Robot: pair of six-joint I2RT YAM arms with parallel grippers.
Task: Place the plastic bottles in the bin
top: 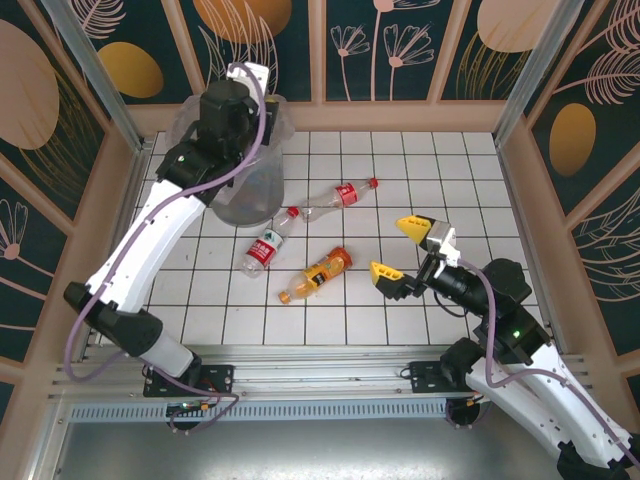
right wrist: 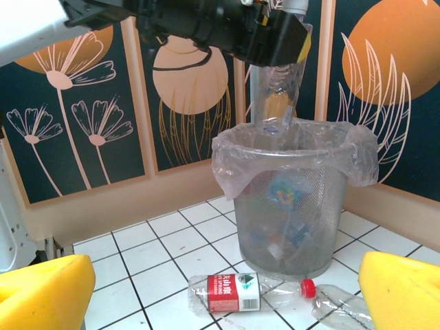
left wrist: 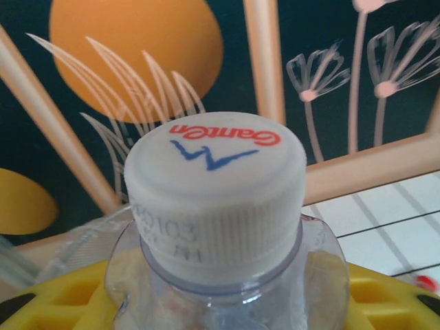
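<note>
My left gripper hangs over the bin, shut on a clear bottle with a white cap; yellow fingers press the bottle's shoulders. In the right wrist view that held bottle points down into the bag-lined grey bin, which holds several bottles. On the tiles lie a red-label bottle, a second red-label bottle and an orange bottle. My right gripper stands open to the right of the orange bottle, facing the red-label bottle.
Wooden walls with dark flower panels close in the white tiled table on three sides. The bin stands in the far left corner. Bare tiles stretch across the right half, up to the wall.
</note>
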